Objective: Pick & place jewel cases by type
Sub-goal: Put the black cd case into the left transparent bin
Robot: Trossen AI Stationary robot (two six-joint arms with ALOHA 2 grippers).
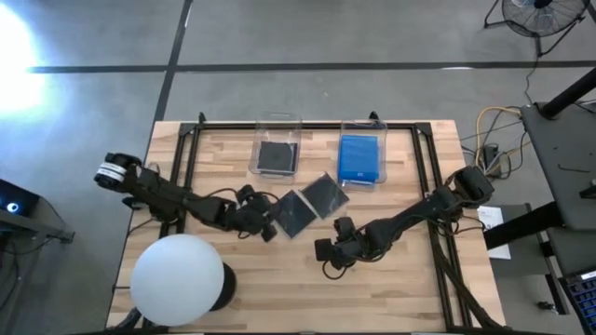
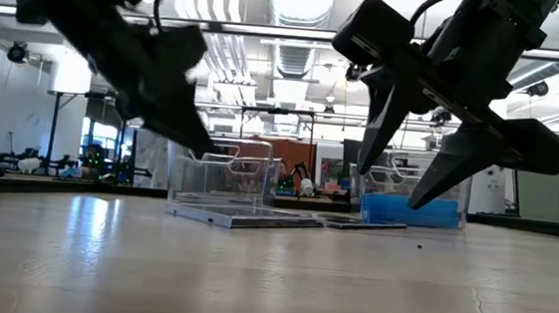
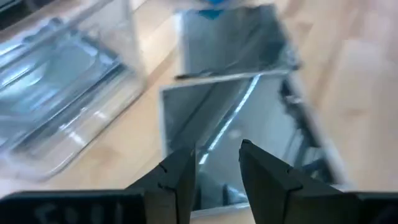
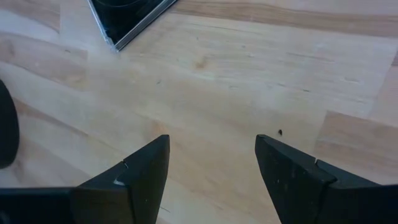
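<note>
High view: the wooden table (image 1: 391, 298) carries, in falling order of size, a big white sphere (image 1: 177, 281) at the near left corner, then two clear bins at the far side. The left bin (image 1: 277, 149) holds a dark jewel case (image 1: 277, 156); the right bin (image 1: 363, 154) holds blue jewel cases (image 1: 359, 158) (how many are stacked there cannot be told). Two more dark cases lie loose on the wood in front of the bins, tilted and side by side with their edges touching or nearly so: the nearer dark case (image 1: 293, 215) and the farther dark case (image 1: 324, 194).

The left gripper (image 1: 268, 223) sits at the left edge of the nearer dark case; in the left wrist view its fingers (image 3: 177, 180) stand slightly parted with that case's edge just ahead of them, not clamped on it.

The right gripper (image 1: 328, 253) hangs over bare wood, near the loose cases but apart from them, fingers (image 4: 140, 174) spread wide and holding nothing; a corner of a dark case shows ahead in its wrist view.
</note>
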